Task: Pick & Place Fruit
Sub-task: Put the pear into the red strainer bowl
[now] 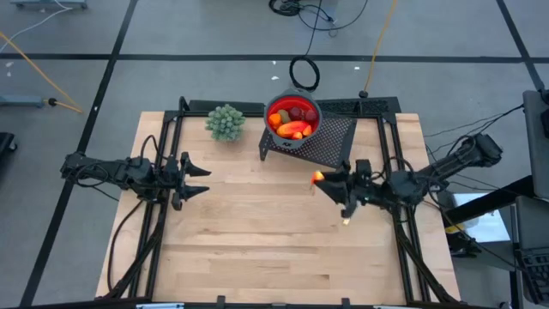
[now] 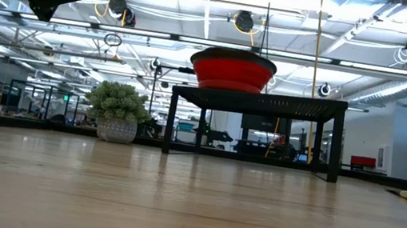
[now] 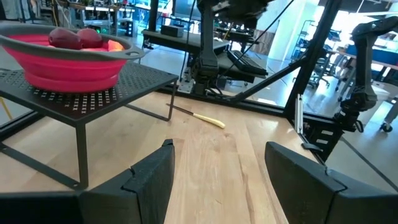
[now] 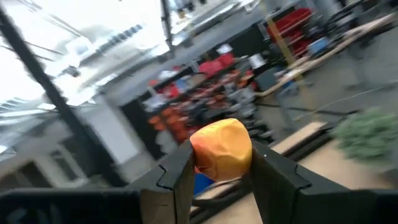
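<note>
A red bowl [image 1: 292, 116] with several toy fruit pieces inside stands on a black mesh stand [image 1: 330, 142] at the table's far middle. My right gripper [image 1: 320, 181] hovers just in front of the stand, shut on a small orange-yellow fruit [image 4: 221, 149]. A pale yellow piece [image 1: 346, 221] lies on the table near the right arm. My left gripper [image 1: 196, 176] waits open over the table's left side, with nothing between its fingers [image 3: 149, 180]. My right gripper pinches the orange-yellow fruit's two opposite sides [image 4: 198, 155] between its two fingers, near their free ends. The fingers come roughly level from the table's right side. The fruit [image 1: 317, 177] is lifted clear of the table.
A green bushy plant ball [image 1: 225, 122] in a pot stands left of the stand at the far edge. Black rails run along the table's left and right sides. Bare wood [image 1: 257, 240] fills the near half.
</note>
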